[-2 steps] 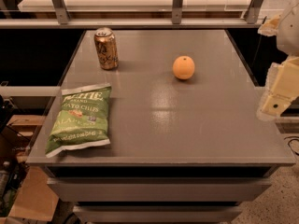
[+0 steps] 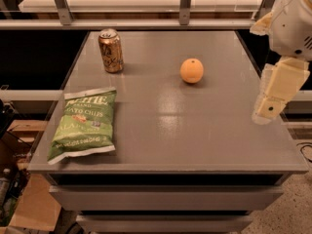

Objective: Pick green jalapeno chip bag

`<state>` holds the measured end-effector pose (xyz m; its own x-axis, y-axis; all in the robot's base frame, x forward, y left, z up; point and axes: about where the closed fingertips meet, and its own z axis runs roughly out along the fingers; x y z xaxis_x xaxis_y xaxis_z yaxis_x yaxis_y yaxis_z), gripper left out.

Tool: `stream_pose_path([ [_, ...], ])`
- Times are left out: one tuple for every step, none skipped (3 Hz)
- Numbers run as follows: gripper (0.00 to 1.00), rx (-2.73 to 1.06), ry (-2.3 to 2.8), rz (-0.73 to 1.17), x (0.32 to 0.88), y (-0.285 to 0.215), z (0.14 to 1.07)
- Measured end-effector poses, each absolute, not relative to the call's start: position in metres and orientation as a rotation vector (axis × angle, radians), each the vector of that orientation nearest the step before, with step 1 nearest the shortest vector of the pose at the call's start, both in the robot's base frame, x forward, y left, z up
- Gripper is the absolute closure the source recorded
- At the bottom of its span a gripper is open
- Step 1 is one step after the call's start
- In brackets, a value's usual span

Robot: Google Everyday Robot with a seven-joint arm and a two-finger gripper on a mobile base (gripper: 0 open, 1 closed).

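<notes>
The green jalapeno chip bag [image 2: 84, 125] lies flat at the front left of the grey table [image 2: 195, 130], its white lettering facing up. My gripper [image 2: 268, 110] is cream-coloured and hangs at the right edge of the table, well above the surface. It is far to the right of the bag and holds nothing.
A bronze drink can [image 2: 111, 50] stands upright at the back left. An orange [image 2: 192, 70] sits at the back centre-right. A metal rail and shelf [image 2: 146, 23] run behind the table. Cardboard boxes [image 2: 29, 204] lie on the floor to the left.
My gripper has shifted a little to the left, over the table's right edge. The bag, can and orange have not moved.
</notes>
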<state>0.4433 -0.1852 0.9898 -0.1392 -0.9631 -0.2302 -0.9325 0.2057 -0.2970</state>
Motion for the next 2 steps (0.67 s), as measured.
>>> stream_pose_path([
  [0.0, -1.861, 2.033, -0.077, 0.452, -0.153, 0.988],
  [0.0, -1.954, 1.935, -0.019, 0.461, -0.116, 0.98],
])
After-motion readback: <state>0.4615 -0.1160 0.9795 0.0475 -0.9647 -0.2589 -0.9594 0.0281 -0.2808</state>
